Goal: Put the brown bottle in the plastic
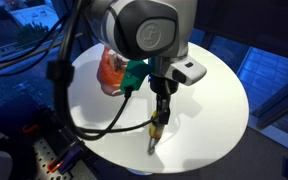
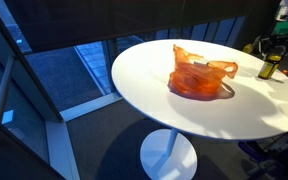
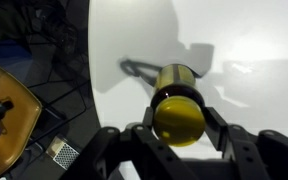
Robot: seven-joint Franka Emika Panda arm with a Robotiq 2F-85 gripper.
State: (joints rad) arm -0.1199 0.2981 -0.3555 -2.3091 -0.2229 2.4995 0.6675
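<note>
A fat, rounded joint housing point(image 1: 149, 30), pale grey with a dark circular end cap, fills the top centre of an exterior view. Below it sit a teal-green fitting point(image 1: 134, 72) and a white boxy block point(image 1: 187, 70). A thick black cable point(image 1: 74, 118) loops down the left. The claw point(image 1: 158, 118) is black, its fingers point(image 3: 234, 150) broad and matte along the bottom of the wrist view.

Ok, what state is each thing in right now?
brown bottle: upright, cap on, held in the gripper, not in the plastic bag.
gripper: shut on the brown bottle.
plastic bag: crumpled on the table, apart from the brown bottle.
</note>
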